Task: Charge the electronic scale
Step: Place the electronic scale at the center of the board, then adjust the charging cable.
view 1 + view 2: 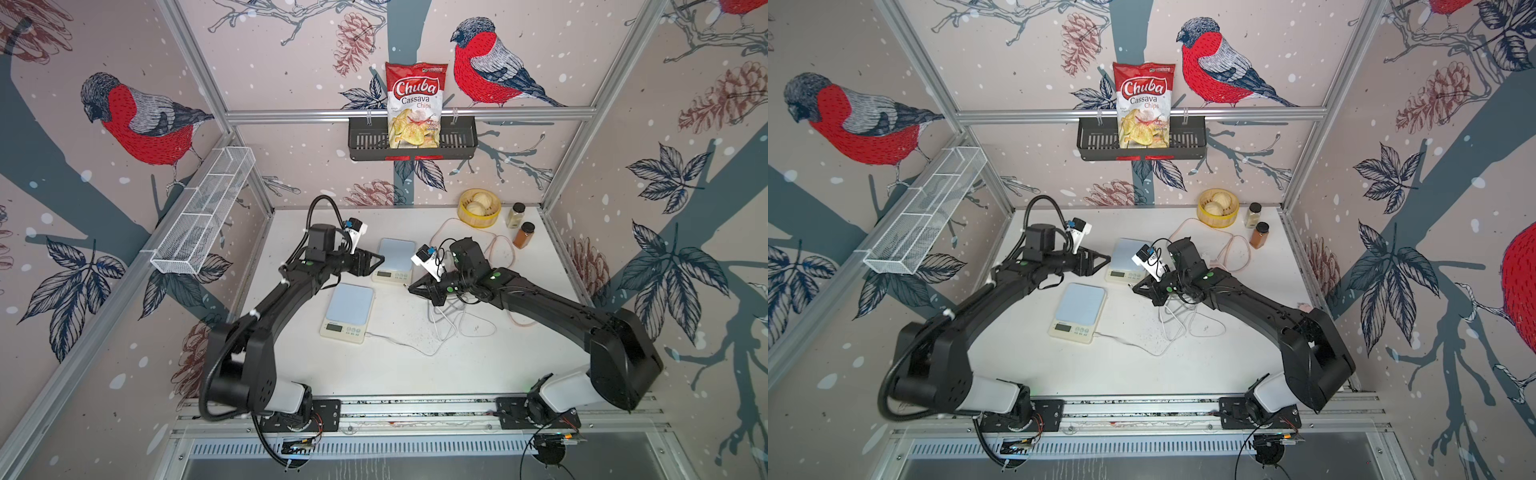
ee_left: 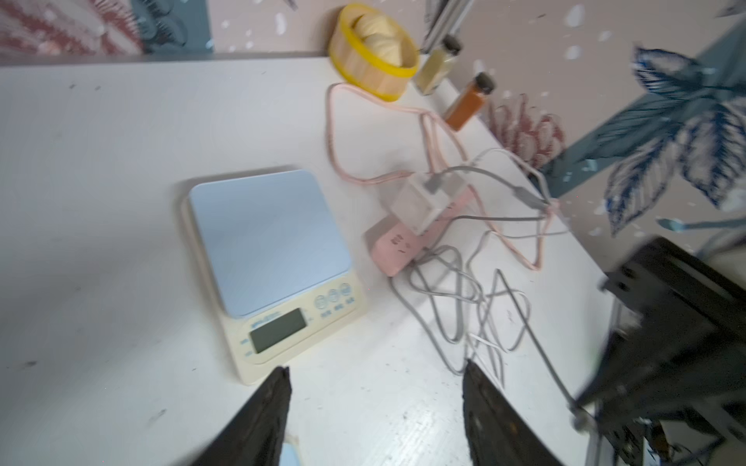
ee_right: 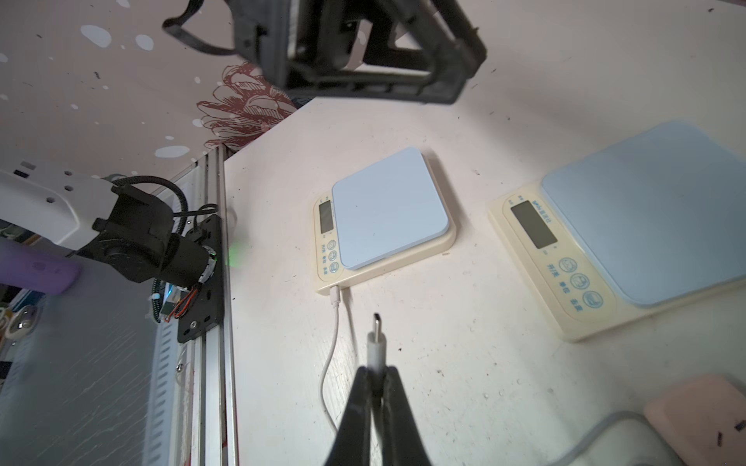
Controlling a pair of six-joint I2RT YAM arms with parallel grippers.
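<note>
scale (image 3: 387, 210): matt blue top, cream plastic | table (image 3: 464, 383): scuffed white | rail (image 3: 220, 363): brushed aluminium

At the lower middle of the frame the right end effector (image 3: 375, 375) is pinching a white charging plug (image 3: 376, 343), both fingers closing on its body and its metal tip pointing up the frame. In the centre a blue-topped scale (image 3: 387, 214) is sitting on the bench (image 3: 464, 363) with a thin white cable (image 3: 332, 347) plugged into its edge. A second scale (image 3: 625, 226) is lying at the right edge. A pink power strip (image 3: 694, 407) is showing in the lower right corner. The left end effector (image 3: 363, 52) is hanging, blurred, along the top.
</note>
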